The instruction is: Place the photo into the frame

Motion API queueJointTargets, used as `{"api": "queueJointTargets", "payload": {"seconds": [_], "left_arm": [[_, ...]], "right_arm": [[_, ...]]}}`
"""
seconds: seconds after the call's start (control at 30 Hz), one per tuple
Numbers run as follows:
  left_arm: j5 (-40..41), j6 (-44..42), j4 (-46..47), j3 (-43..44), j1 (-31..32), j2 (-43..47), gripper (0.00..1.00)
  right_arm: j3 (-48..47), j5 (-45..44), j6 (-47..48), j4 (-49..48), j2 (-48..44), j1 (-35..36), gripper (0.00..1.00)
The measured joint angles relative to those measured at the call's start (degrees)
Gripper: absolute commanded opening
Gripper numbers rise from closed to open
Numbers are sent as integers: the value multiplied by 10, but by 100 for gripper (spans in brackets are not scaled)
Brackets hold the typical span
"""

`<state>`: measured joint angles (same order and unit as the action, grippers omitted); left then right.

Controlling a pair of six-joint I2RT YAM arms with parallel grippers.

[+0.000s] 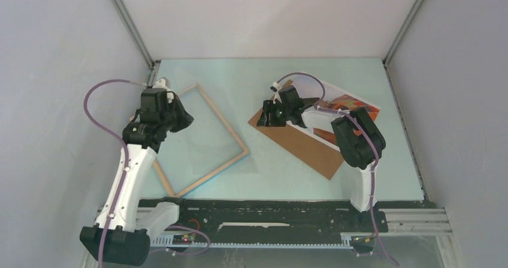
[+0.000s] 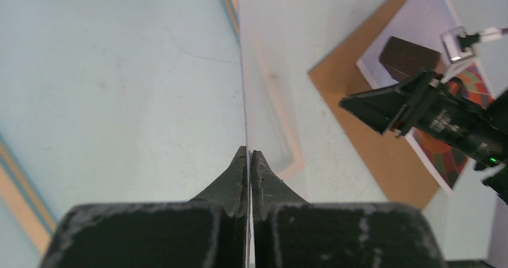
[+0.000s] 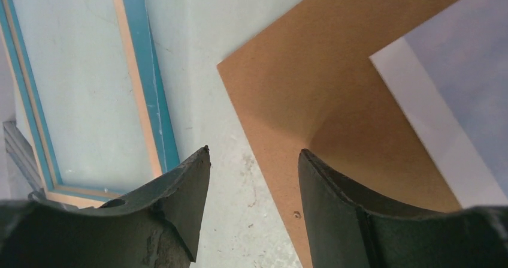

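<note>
The frame (image 1: pixel 223 119) lies flat on the left half of the table, light wood with a teal edge (image 3: pixel 147 70). My left gripper (image 1: pixel 180 119) is held high above it, shut (image 2: pixel 248 151) on a thin clear pane (image 2: pixel 244 70) that I see edge-on. The photo (image 1: pixel 346 100) rests on a brown backing board (image 1: pixel 302 145) on the right, partly hidden under my right arm. Its white border and pale sky (image 3: pixel 455 100) show in the right wrist view. My right gripper (image 1: pixel 268 117) hangs open (image 3: pixel 254 154) over the board's left corner (image 3: pixel 311 70), holding nothing.
White walls close in the table on the left, right and back. The black base rail (image 1: pixel 269 217) runs along the near edge. A purple cable (image 1: pixel 302 76) loops over my right wrist.
</note>
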<state>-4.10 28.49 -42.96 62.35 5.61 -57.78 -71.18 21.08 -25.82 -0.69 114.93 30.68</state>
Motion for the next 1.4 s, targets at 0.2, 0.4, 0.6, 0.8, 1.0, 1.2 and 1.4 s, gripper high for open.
{"api": "queueJointTargets", "payload": {"seconds": [0.2, 0.4, 0.6, 0.8, 1.0, 1.2, 1.4], "left_arm": [[50, -16, -32, 0, -19, 37, 0], [96, -29, -40, -1, -63, 64, 0], [113, -31, -27, -14, -91, 105, 0], [103, -31, -12, -14, -91, 118, 0], [92, -31, -10, -14, -91, 118, 0], [83, -36, -11, -14, -91, 118, 0], [82, -35, -10, -14, -91, 110, 0]], "right_arm": [[-2, -9, 15, 3, -2, 40, 64], [-35, -16, 24, 20, 5, 77, 63], [-81, -56, 46, 57, 26, 106, 61], [-120, -82, 68, 100, 54, 128, 61], [-212, -121, 90, 167, 108, 156, 57], [-238, -158, 94, 202, 121, 172, 54], [-253, -170, 99, 221, 128, 177, 39]]}}
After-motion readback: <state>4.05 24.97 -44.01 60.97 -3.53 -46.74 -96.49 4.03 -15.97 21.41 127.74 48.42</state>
